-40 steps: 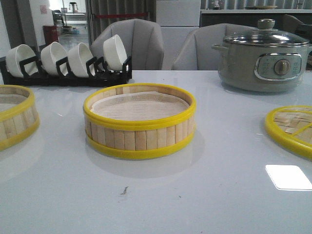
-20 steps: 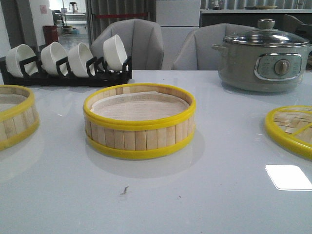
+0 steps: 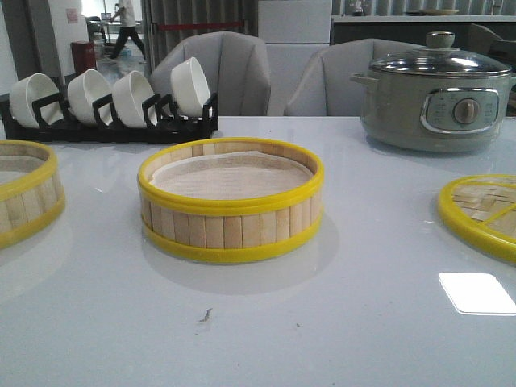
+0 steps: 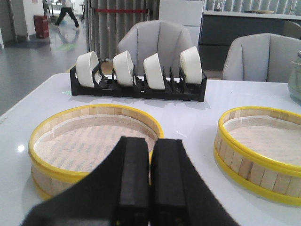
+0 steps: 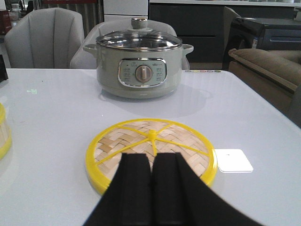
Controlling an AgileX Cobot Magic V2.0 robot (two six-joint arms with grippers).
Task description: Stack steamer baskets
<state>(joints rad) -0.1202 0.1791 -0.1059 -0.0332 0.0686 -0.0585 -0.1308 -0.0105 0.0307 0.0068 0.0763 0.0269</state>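
Note:
One steamer basket (image 3: 230, 201) stands at the table's middle, paper-lined, with yellow rims. The second steamer basket (image 3: 24, 193) stands at the left edge of the front view, partly cut off. In the left wrist view the left basket (image 4: 89, 141) lies just beyond my left gripper (image 4: 151, 143), which is shut and empty; the middle basket (image 4: 263, 150) also shows there. My right gripper (image 5: 152, 157) is shut and empty, hanging over the near side of the flat woven lid (image 5: 150, 146). Neither gripper shows in the front view.
A grey electric pot (image 3: 435, 97) with a glass lid stands at the back right. A black rack with several white bowls (image 3: 113, 105) stands at the back left. The woven lid (image 3: 484, 214) lies at the right edge. Grey chairs stand behind the table.
A person has come into view far in the background. The baskets, lid and grippers have not visibly moved.

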